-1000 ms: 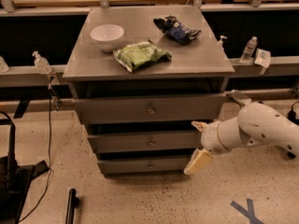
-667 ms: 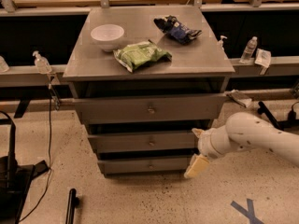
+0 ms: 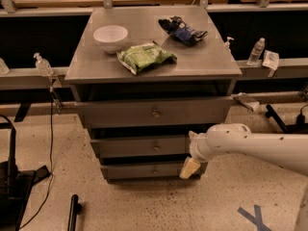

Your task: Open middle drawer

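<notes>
**Tool being brought in across the right end of the middle drawer**

The tool (image 3: 192, 154) is being carried leftward and a little lower than it was a second ago. Then it was being held just off the cabinet's right side. Now it is being held in front of the right end of the middle drawer (image 3: 130, 147), overlapping that front and the corner of the lowest drawer (image 3: 139, 170) beneath it. The white arm (image 3: 260, 146) is being stretched in low from the right. The tool is being held fully open.

The middle drawer itself is not being moved. It is sitting second of three, under the uppermost drawer (image 3: 120, 113), with its front where it was before and no new opening being shown. Its small round knob (image 3: 156, 147) is being left exposed and untouched, near the tool but to its left.

This is being judged as the approach stage, with the pull not yet begun. Ground is being gained toward the knob, and more leftward travel is likely being called for before a hold can be taken.

On the surface (image 3: 211, 64), the white bowl (image 3: 110, 34), the green bag (image 3: 146, 57) and the dark bag (image 3: 183, 30) are being left undisturbed.
</notes>
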`<state>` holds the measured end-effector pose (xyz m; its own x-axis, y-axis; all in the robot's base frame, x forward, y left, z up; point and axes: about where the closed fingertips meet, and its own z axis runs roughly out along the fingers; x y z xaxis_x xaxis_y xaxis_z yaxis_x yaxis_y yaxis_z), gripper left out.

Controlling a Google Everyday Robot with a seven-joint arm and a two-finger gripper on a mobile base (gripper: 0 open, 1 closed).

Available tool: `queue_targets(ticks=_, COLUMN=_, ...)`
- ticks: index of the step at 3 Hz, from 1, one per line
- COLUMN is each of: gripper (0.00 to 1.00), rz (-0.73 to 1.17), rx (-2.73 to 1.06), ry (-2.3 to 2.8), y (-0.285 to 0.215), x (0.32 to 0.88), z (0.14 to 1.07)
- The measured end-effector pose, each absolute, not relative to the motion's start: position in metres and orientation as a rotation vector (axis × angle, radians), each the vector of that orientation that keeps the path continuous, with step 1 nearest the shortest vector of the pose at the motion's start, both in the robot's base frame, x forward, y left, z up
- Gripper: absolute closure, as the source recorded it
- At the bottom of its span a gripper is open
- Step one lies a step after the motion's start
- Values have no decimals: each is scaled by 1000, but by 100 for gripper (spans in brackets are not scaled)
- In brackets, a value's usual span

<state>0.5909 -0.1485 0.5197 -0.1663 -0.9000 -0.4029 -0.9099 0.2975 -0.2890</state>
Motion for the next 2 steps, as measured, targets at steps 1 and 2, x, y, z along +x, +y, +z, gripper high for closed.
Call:
queue_targets(ticks=1, gripper=0, rz=25, rx=-1617, ry=2065, y=-150, x=588, z=516)
queue_targets(ticks=2, gripper=0, rz=2, rx=-1615, ry=2001, y=-154, x=605, z=503)
